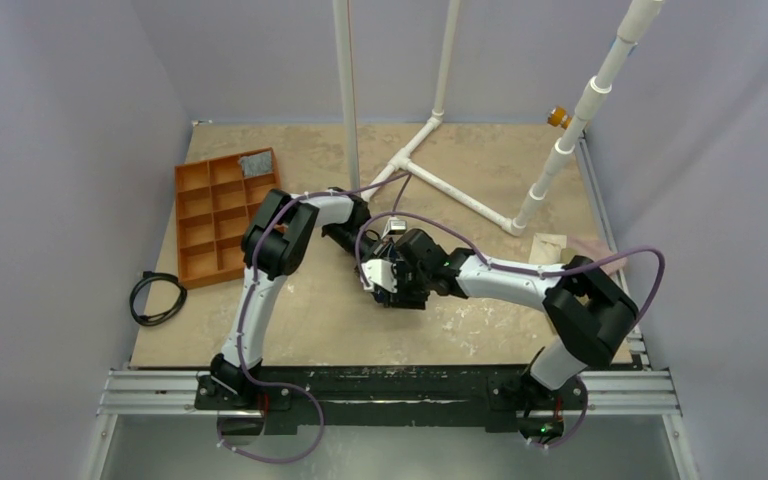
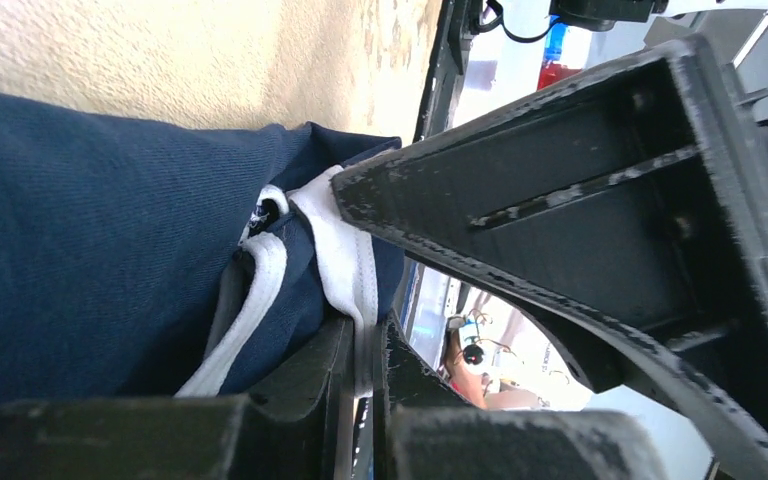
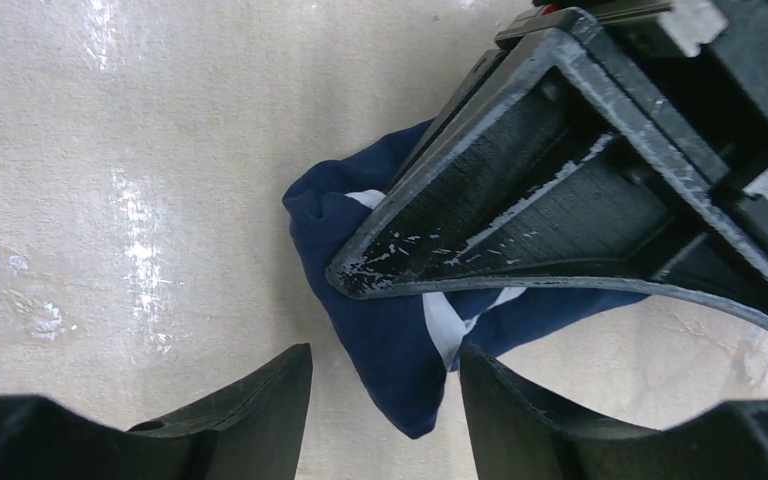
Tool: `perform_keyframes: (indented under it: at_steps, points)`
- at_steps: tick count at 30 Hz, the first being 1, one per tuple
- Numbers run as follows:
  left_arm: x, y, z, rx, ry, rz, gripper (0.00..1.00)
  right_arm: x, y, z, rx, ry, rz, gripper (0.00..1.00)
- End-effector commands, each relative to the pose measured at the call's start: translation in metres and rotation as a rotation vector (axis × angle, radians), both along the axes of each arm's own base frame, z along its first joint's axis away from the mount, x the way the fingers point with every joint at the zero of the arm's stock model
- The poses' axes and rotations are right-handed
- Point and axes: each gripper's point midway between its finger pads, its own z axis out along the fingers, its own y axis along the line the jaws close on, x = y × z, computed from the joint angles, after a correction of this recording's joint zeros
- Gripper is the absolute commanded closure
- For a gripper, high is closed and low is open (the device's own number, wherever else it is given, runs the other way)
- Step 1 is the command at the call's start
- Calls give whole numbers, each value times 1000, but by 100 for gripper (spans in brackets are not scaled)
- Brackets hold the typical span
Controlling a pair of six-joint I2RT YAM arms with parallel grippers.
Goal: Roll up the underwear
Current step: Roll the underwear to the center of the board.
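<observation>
My left gripper (image 2: 365,338) is clenched on the white trim of the one navy-blue cloth underwear (image 2: 90,230). My right gripper (image 3: 382,356) stands released, with the tip of the cloth between its two jaws.

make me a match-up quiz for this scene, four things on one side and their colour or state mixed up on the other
Things
1. underwear
2. left claw
3. right claw
4. tray

Colour or state
a. orange, split into compartments
b. open, fingers standing apart
c. navy blue with white trim, bunched up
d. pinched shut on the white trim

Pairs: 1-c, 2-d, 3-b, 4-a
</observation>
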Motion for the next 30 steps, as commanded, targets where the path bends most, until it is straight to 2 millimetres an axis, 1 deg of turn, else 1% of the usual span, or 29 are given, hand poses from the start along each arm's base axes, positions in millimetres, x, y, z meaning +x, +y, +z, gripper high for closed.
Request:
perform_keyframes:
  at_steps: [1,3,6,9,11,12,14,17,19,20,23,27,30]
  points:
    - [5,-2,-1,-21,-2,13,100,9,16,9,30,-41,24,47]
    - [5,-2,0,-22,-5,12,100,7,16,4,21,-30,28,51]
    - [5,-1,0,-20,-2,12,100,4,17,-2,10,-6,37,61]
    - [5,-1,0,-16,-4,11,100,-2,18,-6,-5,21,49,79]
    - [5,0,0,-9,-7,10,100,-8,17,-9,-19,47,56,90]
    - [5,0,0,-6,-11,9,97,-10,16,-10,-27,56,58,95]
    - [5,0,0,8,-13,11,91,-15,12,-14,-49,78,62,100]
    - [5,2,4,16,-34,7,81,-26,6,-19,-88,119,64,100]
    - [4,4,8,28,-64,-2,72,-33,1,-22,-106,154,60,100]
    - [5,6,10,35,-80,-5,70,-37,-1,-23,-112,171,58,100]
    - [6,12,15,65,-127,-10,67,-46,-7,-24,-129,205,43,100]
    - [11,20,22,95,-168,-4,62,-52,-11,-24,-138,231,20,100]
    - [15,27,26,111,-185,6,62,-57,-15,-23,-150,253,8,100]
